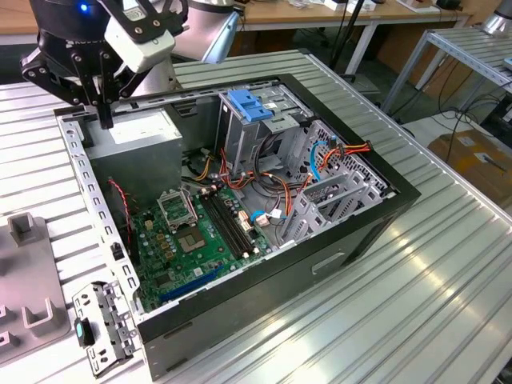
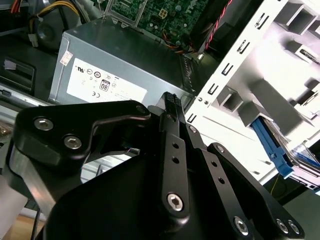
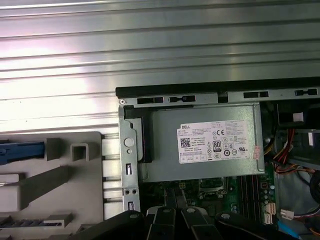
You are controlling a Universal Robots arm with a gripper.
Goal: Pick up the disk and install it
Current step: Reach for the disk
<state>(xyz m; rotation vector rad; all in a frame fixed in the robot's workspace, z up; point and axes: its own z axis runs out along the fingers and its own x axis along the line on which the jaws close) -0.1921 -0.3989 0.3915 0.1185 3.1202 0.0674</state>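
Grey power-supply box (image 1: 140, 128) lies just beneath the gripper (image 1: 104, 120), whose jaws are closed on nothing; the disk (image 2: 305, 159) — only partly seen — sits well apart from it in the pale fixture (image 2: 280, 65).

Ribbed aluminium tabletop (image 1: 416, 304), glare streaks; wooden desk (image 1: 288, 12) with white legs behind; cardboard box (image 1: 472, 156) on floor.

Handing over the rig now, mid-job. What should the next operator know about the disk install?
The gripper hovers over the power supply at one corner of the open case and carries nothing.
The disk is probably the blue-edged part in the grey fixture beside the case, though that is hard to confirm.
Done: nothing yet.
Left: pickup and install.
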